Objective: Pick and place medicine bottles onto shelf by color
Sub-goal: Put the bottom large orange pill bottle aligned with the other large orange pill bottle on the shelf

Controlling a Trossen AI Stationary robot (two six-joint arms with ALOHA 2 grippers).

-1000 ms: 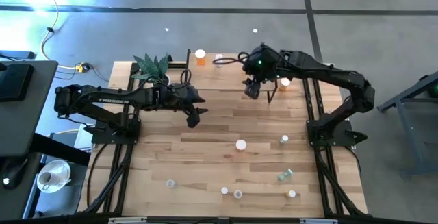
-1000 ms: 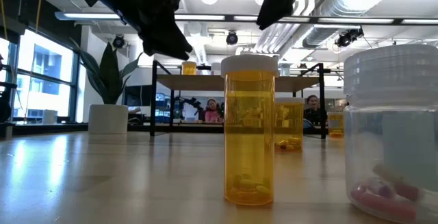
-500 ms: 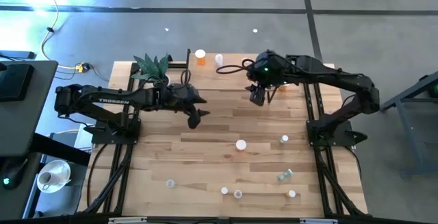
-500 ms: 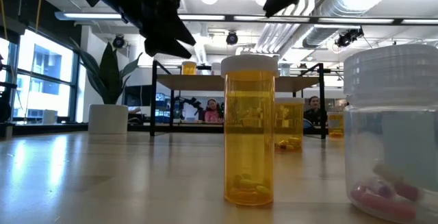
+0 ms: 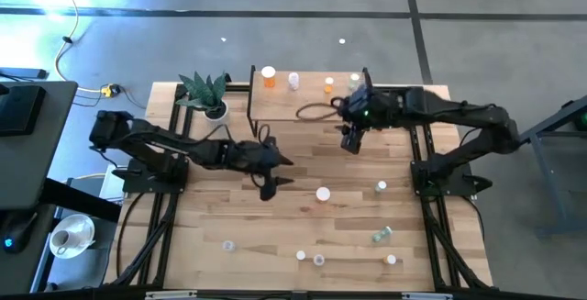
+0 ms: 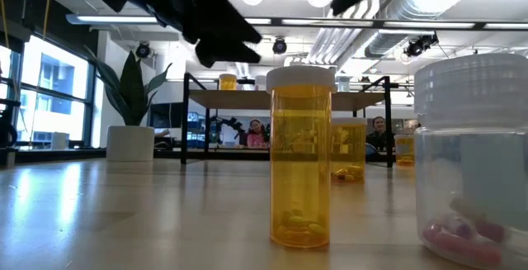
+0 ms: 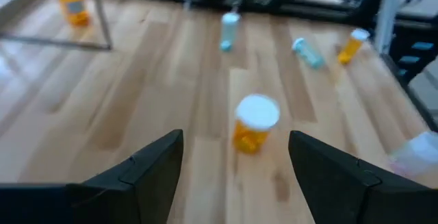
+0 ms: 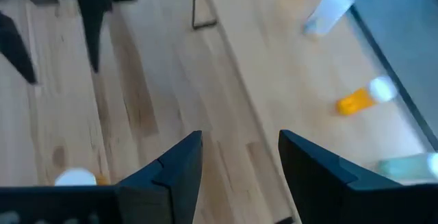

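An orange medicine bottle with a white cap [image 5: 323,194] stands upright on the mid-table. My left gripper [image 5: 275,175] hovers open just left of it. In the left wrist view that bottle [image 7: 254,122] stands ahead of my open left gripper [image 7: 236,166], untouched. My right gripper [image 5: 351,140] hangs open and empty in front of the shelf's [image 5: 275,100] near right corner; the right wrist view shows nothing in my right gripper [image 8: 239,169]. On the shelf stand an orange bottle [image 5: 268,76], a white one [image 5: 293,81] and a small orange one [image 5: 328,84].
A potted plant [image 5: 206,91] stands left of the shelf. Loose bottles are scattered on the near right of the table: a small one [image 5: 381,186], a pale green one lying down [image 5: 381,235], and several near the front edge [image 5: 318,260]. A small white-capped bottle stands at the near left.
My left gripper has swung toward the table's near edge and right, sinking toward the orange bottle on the mid-table, and has opened wider. My right gripper has drawn back from above the shelf toward the near edge and slightly right, staying open.
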